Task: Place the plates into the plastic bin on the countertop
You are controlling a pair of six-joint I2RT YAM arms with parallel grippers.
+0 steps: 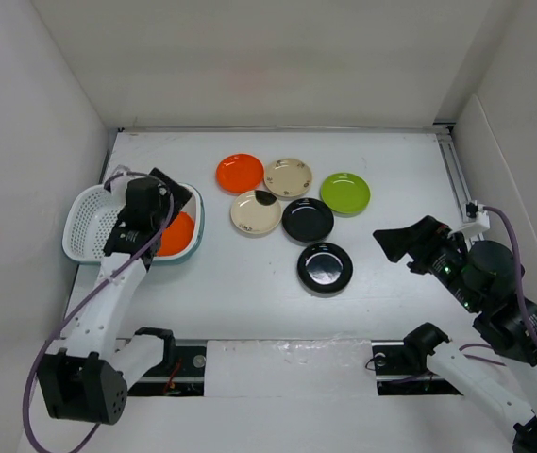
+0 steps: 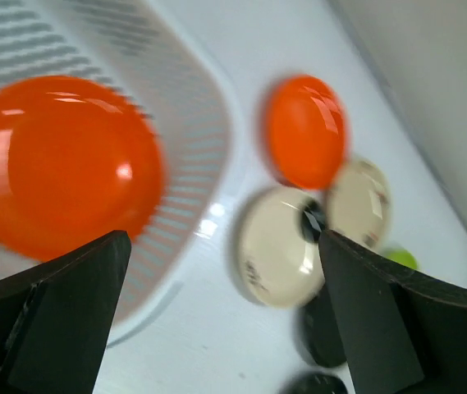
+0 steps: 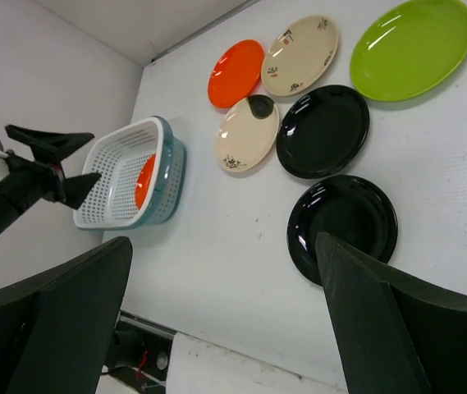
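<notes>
A white perforated plastic bin (image 1: 84, 222) (image 2: 192, 123) (image 3: 118, 176) with a blue-tinged rim sits at the left side of the plain white worktop (image 1: 249, 283). A small round glossy orange plate (image 1: 178, 234) (image 2: 61, 164) (image 3: 144, 182) is inside it at its right end, blurred in the left wrist view. The left hand (image 1: 176, 193) (image 2: 223, 238) hangs over that end of the bin, its fingers spread wide with nothing between them.

Six more plates lie in a cluster mid-worktop, well apart from the bin:
- a second orange plate (image 1: 240, 173) (image 3: 235, 72) at the far left
- a beige plate with dark marks (image 1: 288, 176) (image 3: 300, 54) just beside it
- a lime green plate (image 1: 344, 192) (image 3: 414, 48) to the right
- another beige plate (image 1: 255, 213) (image 3: 246, 135) and a glossy black plate (image 1: 308, 219) (image 3: 323, 130) in the next row
- a second black plate (image 1: 325, 267) (image 3: 344, 226) nearest the arms

The right hand (image 1: 402, 241) (image 3: 222, 240) hovers at the right of the worktop, fingers wide apart and holding nothing, pointed toward the cluster.
</notes>
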